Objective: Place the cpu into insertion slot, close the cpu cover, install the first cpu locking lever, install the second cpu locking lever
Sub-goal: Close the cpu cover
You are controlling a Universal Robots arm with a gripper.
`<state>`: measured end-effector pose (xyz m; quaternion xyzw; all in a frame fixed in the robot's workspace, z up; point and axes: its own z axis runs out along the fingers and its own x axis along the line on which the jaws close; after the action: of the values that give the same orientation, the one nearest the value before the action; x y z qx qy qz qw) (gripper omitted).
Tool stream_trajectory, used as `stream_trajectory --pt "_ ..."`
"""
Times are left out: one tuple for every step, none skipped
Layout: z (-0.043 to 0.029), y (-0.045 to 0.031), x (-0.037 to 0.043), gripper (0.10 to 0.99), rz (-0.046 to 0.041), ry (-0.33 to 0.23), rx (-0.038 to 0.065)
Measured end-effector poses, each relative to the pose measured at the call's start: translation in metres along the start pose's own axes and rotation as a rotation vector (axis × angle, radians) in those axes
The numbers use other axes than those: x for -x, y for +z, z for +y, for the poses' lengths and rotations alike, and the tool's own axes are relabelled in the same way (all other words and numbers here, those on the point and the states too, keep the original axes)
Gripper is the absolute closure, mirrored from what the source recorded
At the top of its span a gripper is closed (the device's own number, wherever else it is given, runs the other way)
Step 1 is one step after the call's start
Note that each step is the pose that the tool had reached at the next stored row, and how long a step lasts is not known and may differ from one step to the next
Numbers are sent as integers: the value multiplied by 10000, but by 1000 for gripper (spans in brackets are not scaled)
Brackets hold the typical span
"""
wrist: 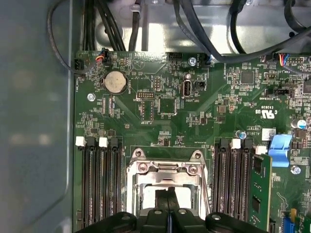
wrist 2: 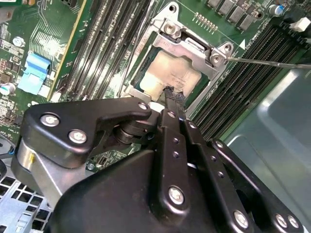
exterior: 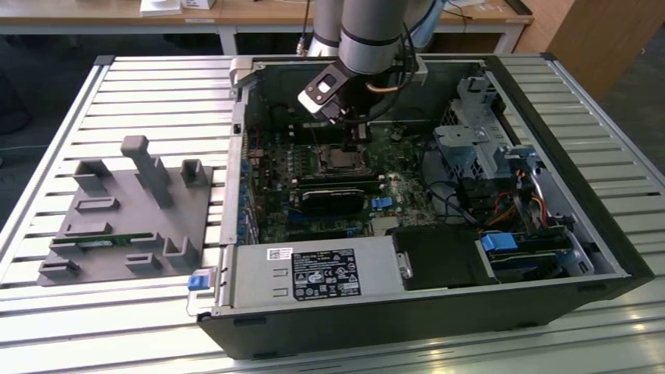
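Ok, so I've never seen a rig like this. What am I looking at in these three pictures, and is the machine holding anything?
It is a robot arm reaching into an open computer case that lies on a slatted table. The exterior view comes from a camera off the arm. Both wrist views come from cameras riding on the arm, facing the green board. The gripper has its fingers pressed together. Their tips are at the edge of the cpu, a silver square seated on the board inside a metal frame. The fingers seem to hold nothing. At the exterior view's left, a grey holder stands on the table with a small green strip in it.
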<state>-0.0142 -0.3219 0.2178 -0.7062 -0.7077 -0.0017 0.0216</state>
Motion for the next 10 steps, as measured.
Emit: stream_trajectory --pt "-8 0 0 969 -1 0 0" --pt "-20 0 0 969 0 0 0" --pt "-36 1 0 969 0 0 0" --pt "-54 1 0 969 0 0 0" --pt "-73 2 0 969 0 -1 0" --pt "-92 2 0 969 -1 0 0" --pt "-110 3 0 969 0 0 0" --pt "-126 3 0 969 -1 0 0" --pt "-140 4 0 969 0 0 0" --pt "-155 4 0 969 0 0 0"
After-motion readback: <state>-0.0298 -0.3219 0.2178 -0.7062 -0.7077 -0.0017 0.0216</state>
